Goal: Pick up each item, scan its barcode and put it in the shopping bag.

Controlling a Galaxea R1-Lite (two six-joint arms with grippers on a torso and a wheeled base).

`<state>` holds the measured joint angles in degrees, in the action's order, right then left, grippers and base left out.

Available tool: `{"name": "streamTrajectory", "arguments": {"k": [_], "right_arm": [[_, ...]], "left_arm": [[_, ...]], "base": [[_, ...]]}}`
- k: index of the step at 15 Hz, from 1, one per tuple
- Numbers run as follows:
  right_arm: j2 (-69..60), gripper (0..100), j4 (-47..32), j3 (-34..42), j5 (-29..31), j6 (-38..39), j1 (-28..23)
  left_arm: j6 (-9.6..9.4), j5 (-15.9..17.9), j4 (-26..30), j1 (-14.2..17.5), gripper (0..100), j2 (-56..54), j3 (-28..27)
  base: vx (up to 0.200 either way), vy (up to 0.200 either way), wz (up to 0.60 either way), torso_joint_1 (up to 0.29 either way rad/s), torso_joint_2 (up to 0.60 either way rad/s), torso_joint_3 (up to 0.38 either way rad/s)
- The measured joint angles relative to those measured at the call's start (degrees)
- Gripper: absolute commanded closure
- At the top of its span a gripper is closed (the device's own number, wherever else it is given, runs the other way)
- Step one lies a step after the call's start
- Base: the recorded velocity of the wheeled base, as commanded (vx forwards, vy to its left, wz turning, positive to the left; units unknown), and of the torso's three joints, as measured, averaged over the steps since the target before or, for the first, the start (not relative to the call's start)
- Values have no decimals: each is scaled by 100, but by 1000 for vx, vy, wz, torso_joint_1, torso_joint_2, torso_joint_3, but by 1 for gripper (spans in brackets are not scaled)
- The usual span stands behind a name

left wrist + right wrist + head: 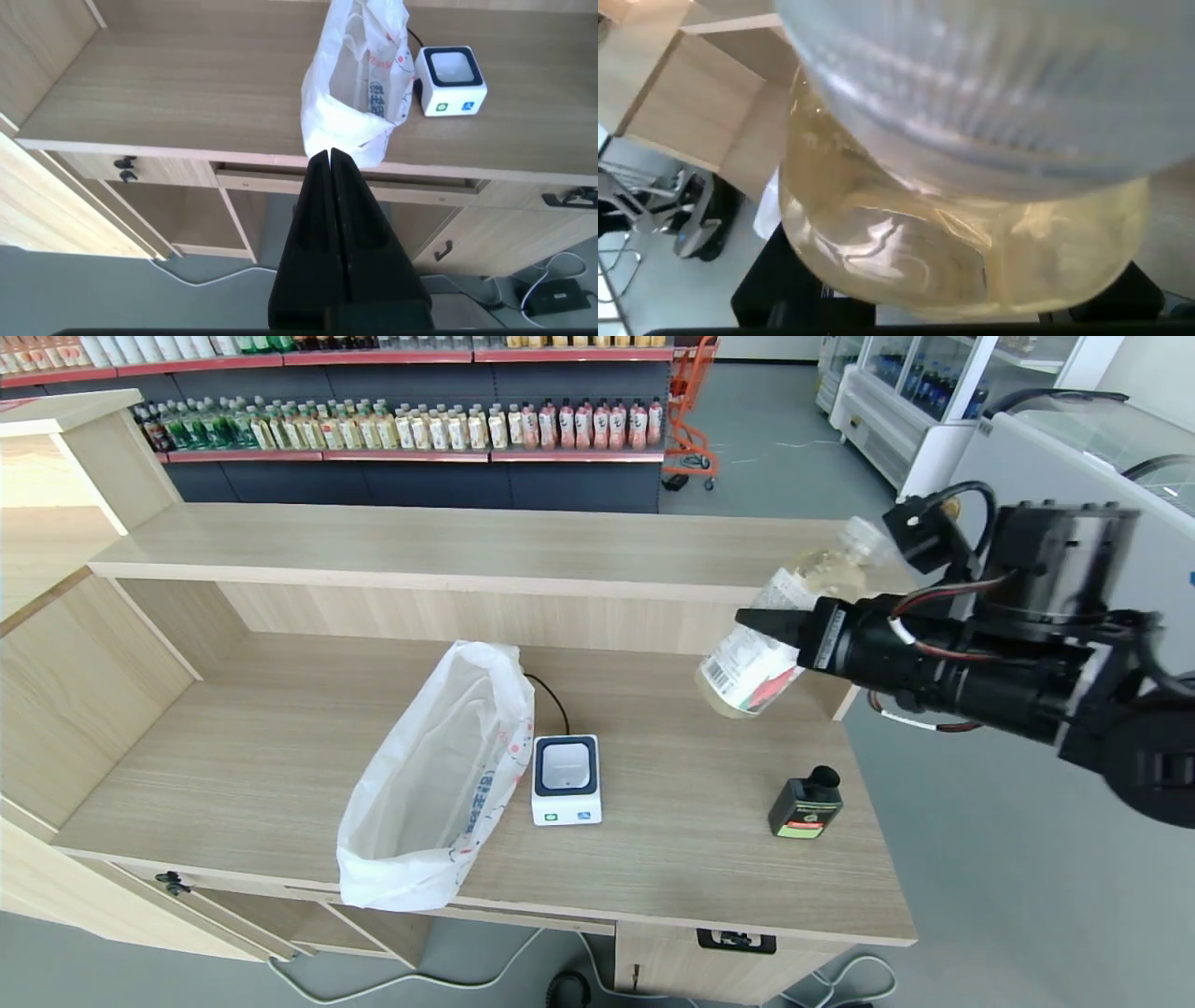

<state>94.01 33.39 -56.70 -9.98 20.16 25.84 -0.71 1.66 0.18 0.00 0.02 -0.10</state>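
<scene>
My right gripper (775,621) is shut on a clear drink bottle (761,658) of pale yellow liquid with a white label, holding it tilted in the air above the counter's right end. Up close, the bottle (971,187) partly hides the fingers. A white barcode scanner (566,778) with a dark window sits mid-counter, also seen as scanner (451,79). Left of it lies the open white shopping bag (439,784), mouth facing up; bag (360,79). A small dark bottle (806,803) with a green label stands at the right. My left gripper (332,159) is shut, held off the counter's front edge.
The wooden counter (672,859) has a raised back ledge (448,551) and a side wall on the left. A black cable (553,695) runs from the scanner to the back. Drawers sit under the front edge (280,177). Shelves of drinks stand far behind.
</scene>
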Motion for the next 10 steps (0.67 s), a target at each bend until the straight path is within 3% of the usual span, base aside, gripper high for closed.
{"name": "streamTrajectory", "arguments": {"k": [3, 5, 8, 10], "right_arm": [[-1576, 100, -991, 571, -1635, 282, -27], [-2455, 100, -1793, 924, -2341, 384, 48], [-3329, 100, -2469, 1211, -2751, 562, 456], [-3589, 100, -2486, 1237, -2814, 580, 568]], "left_arm": [[0, 1, 0, 0, 100, 0, 0], [2, 0, 0, 0, 100, 0, 0], [2, 1, 0, 0, 100, 0, 0], [2, 1, 0, 0, 100, 0, 0]], "base": [[0, 0, 0, 0, 0, 0], [0, 0, 0, 0, 0, 0], [0, 0, 0, 0, 0, 0], [0, 0, 0, 0, 0, 0]]}}
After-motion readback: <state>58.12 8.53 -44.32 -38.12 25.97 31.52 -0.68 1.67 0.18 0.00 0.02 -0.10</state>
